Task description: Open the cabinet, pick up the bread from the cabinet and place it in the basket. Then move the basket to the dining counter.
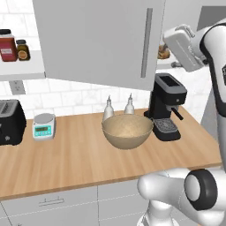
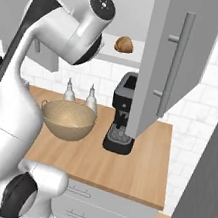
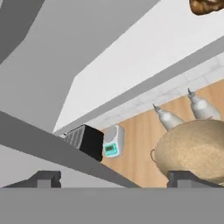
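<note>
Up by the open cabinet (image 2: 159, 64) I see my gripper (image 3: 113, 177) with jaws spread wide on nothing, the bread (image 2: 124, 44) sitting on the shelf inside, the basket (image 1: 127, 130) empty on the worktop below, and jars (image 1: 8, 45) with unreadable labels.

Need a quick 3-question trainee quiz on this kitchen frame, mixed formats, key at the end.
1. True or false: the bread already lies in the basket.
2. Which stands directly right of the basket on the worktop? A) toaster B) coffee machine C) kitchen scale
3. Fill in: the cabinet doors are ____.

Key:
1. False; it sits on the cabinet shelf.
2. B
3. open
</note>
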### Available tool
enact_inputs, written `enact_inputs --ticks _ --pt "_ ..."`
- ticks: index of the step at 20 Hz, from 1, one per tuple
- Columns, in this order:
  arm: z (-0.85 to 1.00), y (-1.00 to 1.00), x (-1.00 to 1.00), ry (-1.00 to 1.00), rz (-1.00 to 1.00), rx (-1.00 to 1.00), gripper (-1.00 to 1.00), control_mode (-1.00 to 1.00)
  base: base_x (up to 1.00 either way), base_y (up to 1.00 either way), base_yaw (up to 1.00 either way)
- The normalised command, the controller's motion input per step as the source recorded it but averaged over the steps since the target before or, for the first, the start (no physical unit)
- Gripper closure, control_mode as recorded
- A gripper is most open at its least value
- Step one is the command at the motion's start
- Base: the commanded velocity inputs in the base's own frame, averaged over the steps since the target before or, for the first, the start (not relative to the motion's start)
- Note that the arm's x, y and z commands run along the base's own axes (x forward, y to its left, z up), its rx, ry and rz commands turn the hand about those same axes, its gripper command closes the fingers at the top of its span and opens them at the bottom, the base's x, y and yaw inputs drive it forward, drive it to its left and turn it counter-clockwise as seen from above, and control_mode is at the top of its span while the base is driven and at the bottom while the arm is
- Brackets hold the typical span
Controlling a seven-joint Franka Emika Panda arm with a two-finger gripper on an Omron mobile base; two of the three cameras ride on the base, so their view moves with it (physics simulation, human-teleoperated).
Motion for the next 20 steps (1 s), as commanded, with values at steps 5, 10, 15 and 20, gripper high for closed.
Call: enact_inputs --ticks 5,10,15,20 --pt "0.00 0.03 -0.64 0.02 0.02 0.18 -1.00 -1.00 0.00 0.00 0.00" --pt "-0.07 0.01 0.12 -0.02 -0.02 0.08 -1.00 -1.00 0.00 0.00 0.00" --pt "-0.14 -0.01 0.57 0.00 -0.07 0.06 -1.00 -1.00 0.00 0.00 0.00" --pt "-0.12 0.00 0.09 0.00 -0.01 0.10 -1.00 -1.00 0.00 0.00 0.00"
